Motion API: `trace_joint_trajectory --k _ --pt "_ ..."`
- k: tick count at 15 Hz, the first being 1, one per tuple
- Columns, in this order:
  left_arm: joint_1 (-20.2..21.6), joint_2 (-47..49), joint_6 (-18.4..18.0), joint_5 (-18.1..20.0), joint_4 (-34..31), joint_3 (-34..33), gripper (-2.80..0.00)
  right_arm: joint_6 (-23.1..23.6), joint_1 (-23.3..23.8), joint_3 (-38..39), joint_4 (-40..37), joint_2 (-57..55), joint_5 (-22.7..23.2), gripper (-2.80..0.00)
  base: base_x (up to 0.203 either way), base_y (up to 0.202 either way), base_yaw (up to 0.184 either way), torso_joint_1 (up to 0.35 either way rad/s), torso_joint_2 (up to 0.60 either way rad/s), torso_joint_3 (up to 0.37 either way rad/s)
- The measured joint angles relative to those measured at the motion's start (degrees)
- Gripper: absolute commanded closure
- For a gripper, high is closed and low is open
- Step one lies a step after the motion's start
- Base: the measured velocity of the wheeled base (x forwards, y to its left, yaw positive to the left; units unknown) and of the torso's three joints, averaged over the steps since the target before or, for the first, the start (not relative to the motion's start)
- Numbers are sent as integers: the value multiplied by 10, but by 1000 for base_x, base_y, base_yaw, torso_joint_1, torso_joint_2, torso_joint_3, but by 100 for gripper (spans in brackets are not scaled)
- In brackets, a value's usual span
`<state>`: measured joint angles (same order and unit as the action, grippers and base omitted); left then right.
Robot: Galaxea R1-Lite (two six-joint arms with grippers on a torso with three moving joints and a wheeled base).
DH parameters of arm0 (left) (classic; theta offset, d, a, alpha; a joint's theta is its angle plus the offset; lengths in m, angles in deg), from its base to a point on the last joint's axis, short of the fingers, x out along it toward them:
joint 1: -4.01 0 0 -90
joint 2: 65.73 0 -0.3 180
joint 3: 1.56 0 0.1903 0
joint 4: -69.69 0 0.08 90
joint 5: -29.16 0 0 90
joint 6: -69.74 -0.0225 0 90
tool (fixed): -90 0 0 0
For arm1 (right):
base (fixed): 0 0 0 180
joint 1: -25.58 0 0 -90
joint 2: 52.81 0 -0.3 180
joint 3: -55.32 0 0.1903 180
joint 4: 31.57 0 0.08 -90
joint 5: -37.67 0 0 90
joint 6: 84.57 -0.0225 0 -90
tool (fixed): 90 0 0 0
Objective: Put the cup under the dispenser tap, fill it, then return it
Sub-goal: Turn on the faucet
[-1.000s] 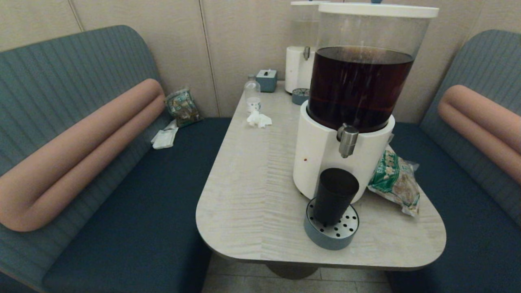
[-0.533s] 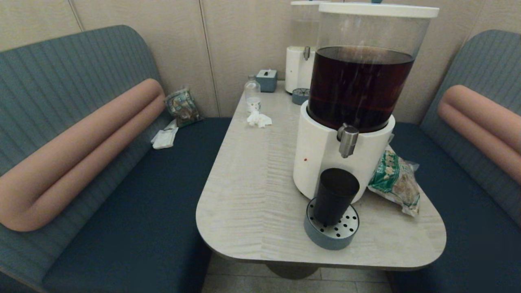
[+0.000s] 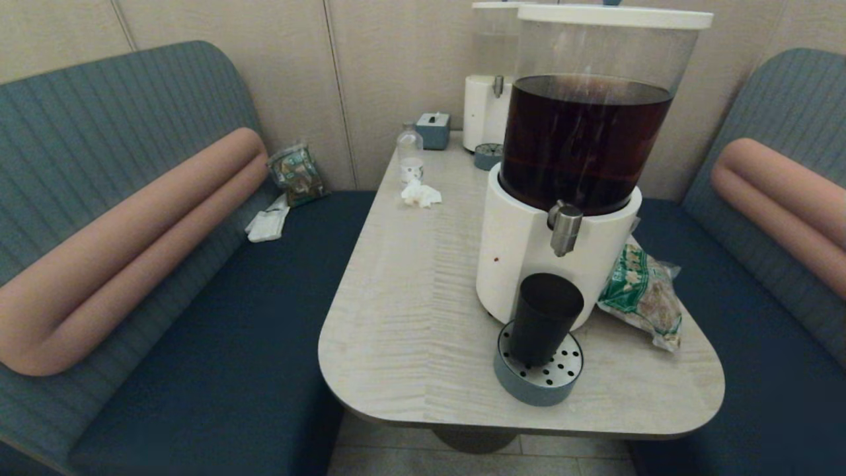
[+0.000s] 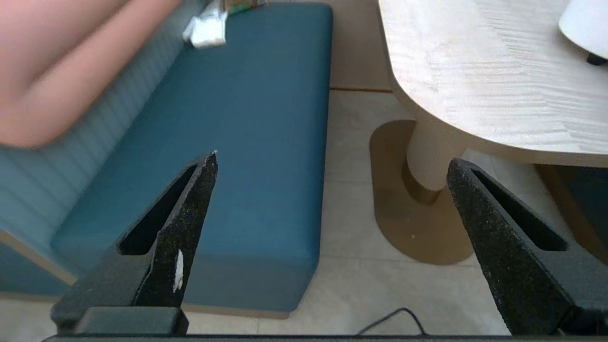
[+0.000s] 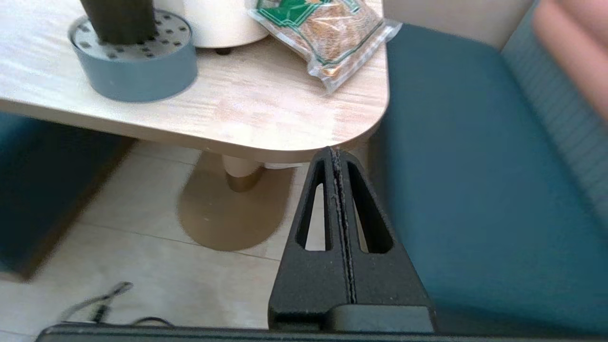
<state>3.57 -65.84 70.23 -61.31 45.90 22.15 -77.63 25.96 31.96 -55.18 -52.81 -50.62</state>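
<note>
Head cam: I see the cup on drip tray under the dispenser tap, no arms. Wrist cams only: left gripper spread wide, right gripper pressed together, both below the table.

Teal booth benches, beige panelled wall

The left pincer has two black, grainy, wedge-shaped fingers, each hollowed by a long triangular slot; one bears a small white scuff. The right pincer has the same matte black slotted wedges on a flat black base.
</note>
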Motion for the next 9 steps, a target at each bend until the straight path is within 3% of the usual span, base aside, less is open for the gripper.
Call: trace_joint_trajectory --k 5,9 --pt "0 0 -11 1 3 -1 -280 17 -1 -10 -30 0 4 0 0 0 0 0 0 0" --pt "0 0 -6 1 7 -2 -280 -33 -1 -40 -36 0 -11 0 0 0 0 0 0 0"
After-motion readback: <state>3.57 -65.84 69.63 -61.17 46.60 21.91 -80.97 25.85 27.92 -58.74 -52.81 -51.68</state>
